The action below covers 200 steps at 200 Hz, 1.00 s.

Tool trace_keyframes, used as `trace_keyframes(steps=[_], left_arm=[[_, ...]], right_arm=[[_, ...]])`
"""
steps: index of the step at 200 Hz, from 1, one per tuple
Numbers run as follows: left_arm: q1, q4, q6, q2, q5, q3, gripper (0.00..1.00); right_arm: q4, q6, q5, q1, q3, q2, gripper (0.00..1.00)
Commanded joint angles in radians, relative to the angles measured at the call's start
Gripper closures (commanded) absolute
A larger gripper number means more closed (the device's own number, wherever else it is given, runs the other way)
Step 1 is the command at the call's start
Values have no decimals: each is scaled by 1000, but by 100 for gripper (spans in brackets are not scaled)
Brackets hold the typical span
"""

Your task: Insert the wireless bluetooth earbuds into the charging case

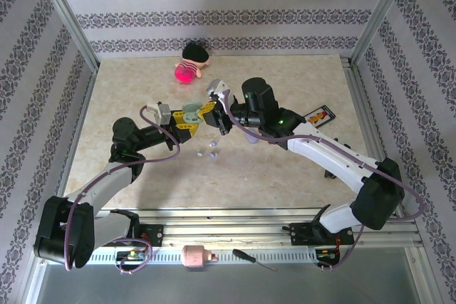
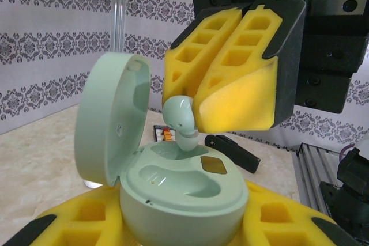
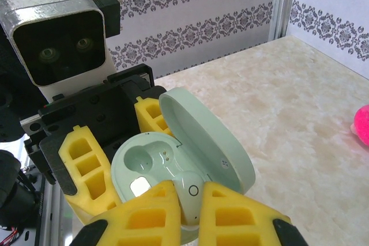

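Observation:
My left gripper [image 1: 187,120] is shut on a mint oval charging case [image 2: 184,194], held upright with its lid [image 2: 109,125] swung open. Both sockets of the case [image 3: 144,159] look bare. My right gripper [image 3: 193,217] is shut on a mint earbud [image 3: 194,191], pinched between its yellow foam pads [image 2: 230,73]. The earbud [image 2: 183,120] hangs right over the case with its tip at the mouth of the far socket. Two more small lavender earbuds [image 1: 212,149] lie on the table just in front of the grippers.
A pink plush toy [image 1: 189,69] sits at the back of the table. A black card with orange print [image 1: 319,116] lies at the right. A black flat object [image 2: 233,152] lies on the table at the right, nearer the front than the case. A screwdriver [image 1: 253,259] rests on the front rail.

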Motion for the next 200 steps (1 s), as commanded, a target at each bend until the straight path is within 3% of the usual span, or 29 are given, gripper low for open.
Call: trace_keyframes(steps=[1,122,133,153,200], left_arm=[[-7,31,-3,-20,6,36,70],[-9,27,17,-17,-13,28,70],[-7,26,18,-18,-13,28,70],[-7,26,19,-19,-13,28,70],[-6,26,33,-29,-39,13,70]], right_arm=[[15,19,-33,4,-9,21,92],[0,32,-48,6,-13,28,88],[-1,29,-31,6,-14,24,85],[3,29,-10,6,-14,17,69],[14,43,2,0,-24,-48,56]])
